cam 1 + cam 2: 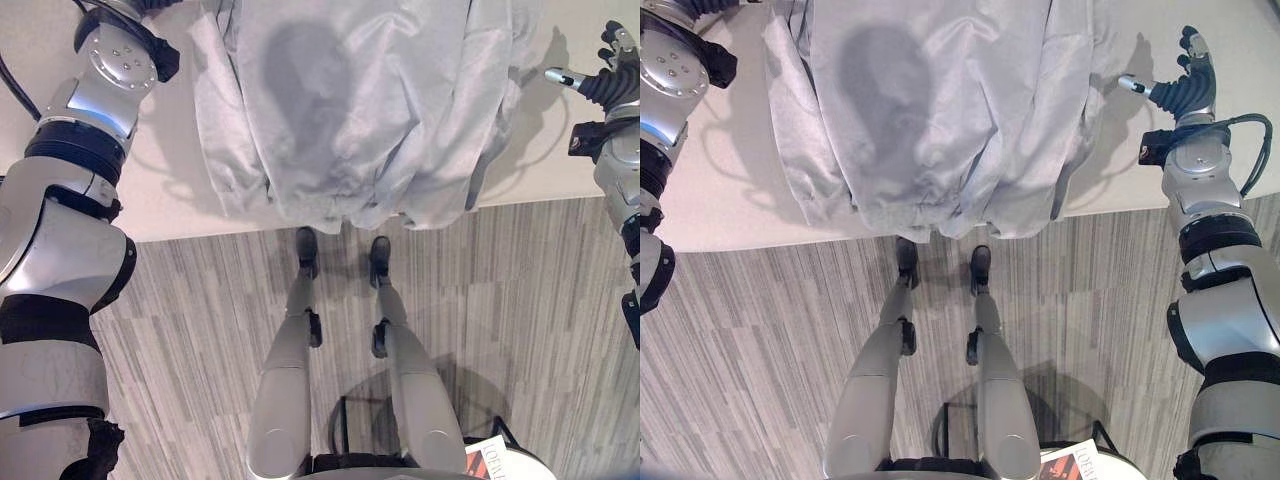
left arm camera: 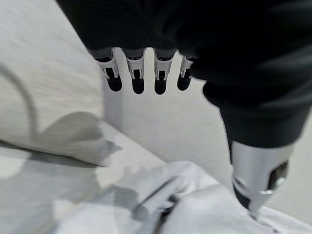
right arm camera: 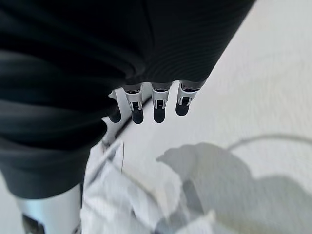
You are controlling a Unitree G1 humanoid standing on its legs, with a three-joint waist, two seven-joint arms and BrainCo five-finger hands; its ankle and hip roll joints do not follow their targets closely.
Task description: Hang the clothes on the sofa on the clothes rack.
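Note:
A pale grey garment lies spread on the off-white sofa seat, with its lower hem hanging over the front edge. My right hand hovers over bare seat just to the right of the cloth. Its fingers are straight and hold nothing, and a crumpled edge of the garment lies below the thumb. My left hand is held over the garment's left side, fingers straight and apart from the thumb, touching no cloth. In the eye views my left arm reaches up past the picture's top left corner.
The sofa's front edge runs across the view, with striped grey carpet below it. A white round thing with red print sits at the bottom right. Bare cushion shows on both sides of the garment.

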